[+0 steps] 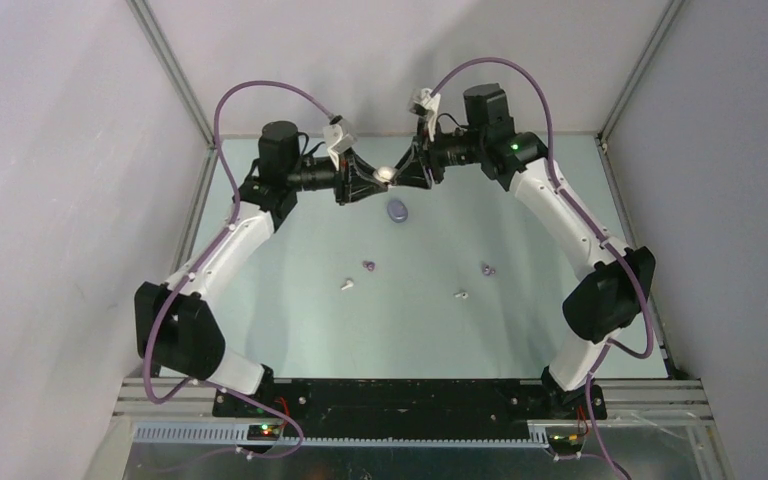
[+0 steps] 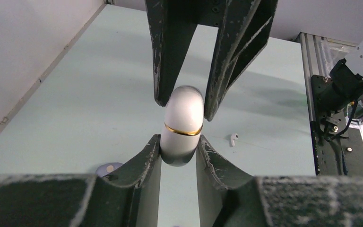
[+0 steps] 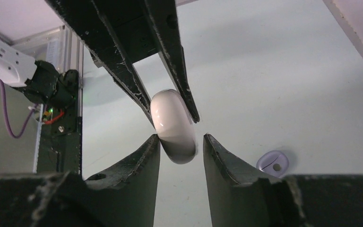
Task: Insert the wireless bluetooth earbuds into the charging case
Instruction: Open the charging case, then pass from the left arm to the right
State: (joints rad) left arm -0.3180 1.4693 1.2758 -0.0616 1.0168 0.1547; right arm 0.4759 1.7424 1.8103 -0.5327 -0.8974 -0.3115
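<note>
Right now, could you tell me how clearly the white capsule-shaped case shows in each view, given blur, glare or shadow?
Top external: the white capsule-shaped plastic case is a washed-out bright spot. Left wrist: it is sharp, gold seam crisp, while the near dark fingers are soft. Right wrist: its lower end looks smeared and shaded.

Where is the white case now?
In the top view, the white case sits off the table at the far middle, gripped by the left tool, the right tool around its other end, near the purple case.
</note>
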